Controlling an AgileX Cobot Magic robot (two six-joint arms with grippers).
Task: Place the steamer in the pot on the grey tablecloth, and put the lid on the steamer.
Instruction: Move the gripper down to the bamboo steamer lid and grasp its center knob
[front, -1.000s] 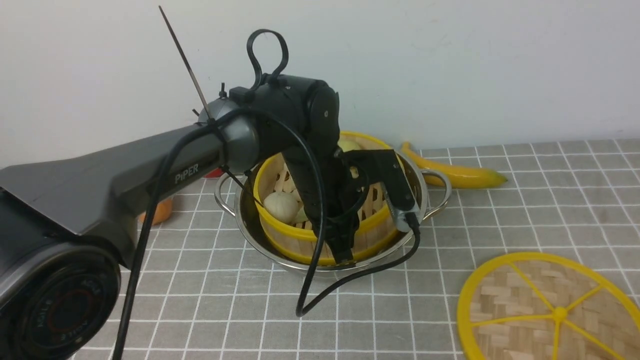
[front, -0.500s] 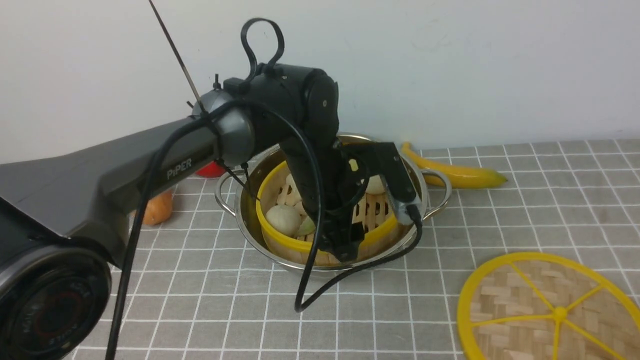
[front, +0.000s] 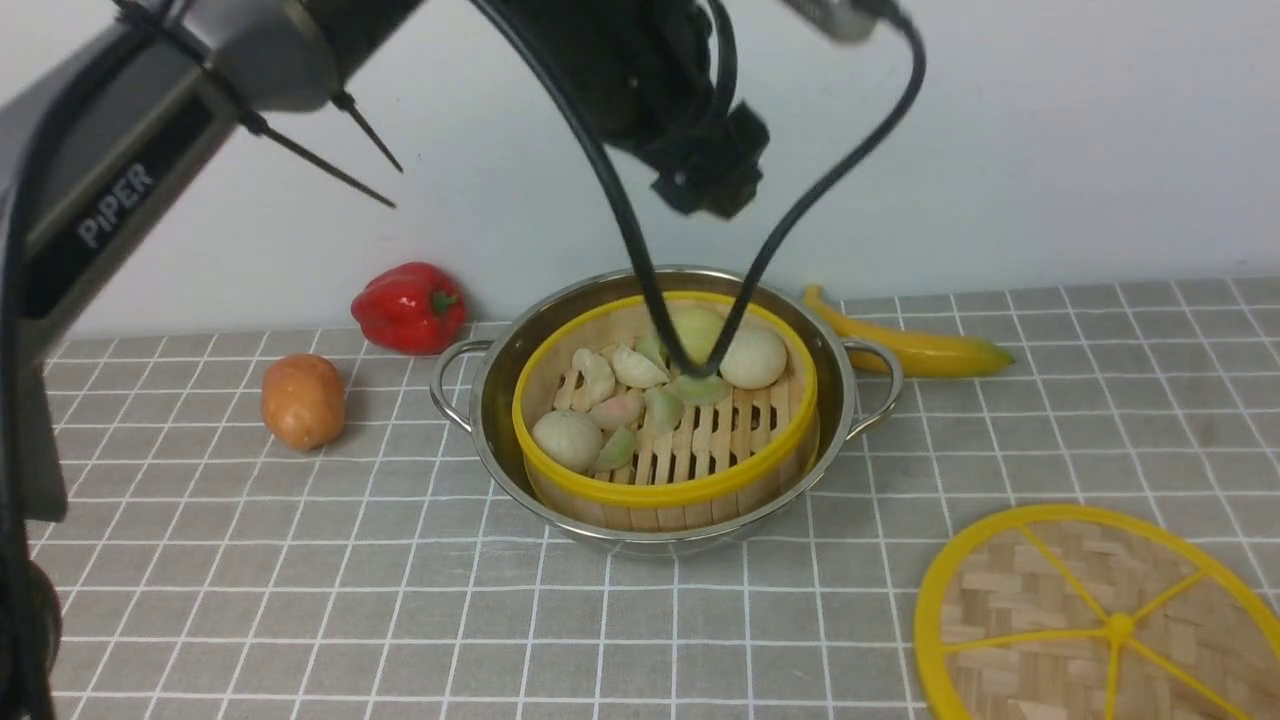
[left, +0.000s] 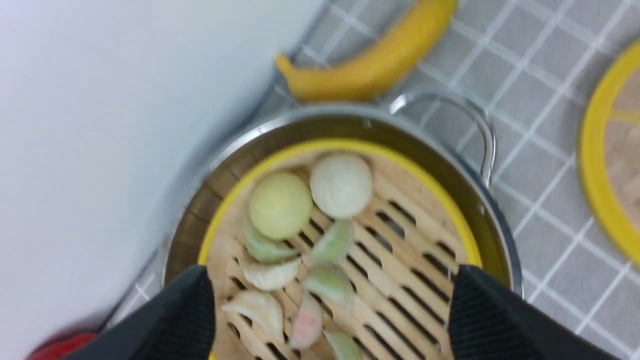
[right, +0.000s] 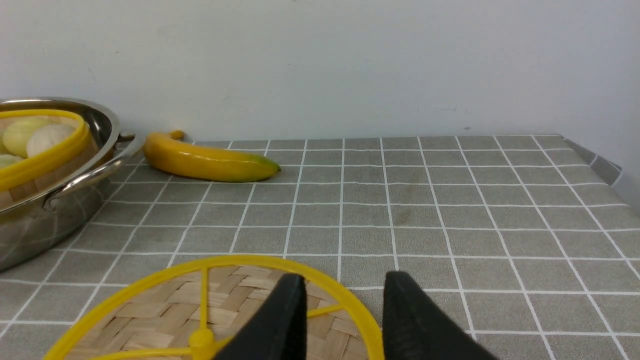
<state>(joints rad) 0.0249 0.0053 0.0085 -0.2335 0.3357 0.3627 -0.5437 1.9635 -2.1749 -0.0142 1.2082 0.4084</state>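
Since the steamer (front: 665, 492) sits in the pot (front: 495, 390), the left hand (left: 332, 272) hangs wide and empty above; the right hand (right: 345, 277), parted, hovers over the lid (front: 1010, 610).

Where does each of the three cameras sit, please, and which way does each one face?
Front view: between the robot's arms, facing forward over the grey white-gridded tablecloth at the yellow-rimmed bamboo steamer in the shiny steel pot; left arm overhead.
Left wrist view: on the left wrist, looking down into the steamer; open left claw shows.
Right wrist view: on the right wrist, low over the flat woven yellow-rimmed lid, facing the wall; open right claw shows.
Shared: all three show pot and yellow banana.
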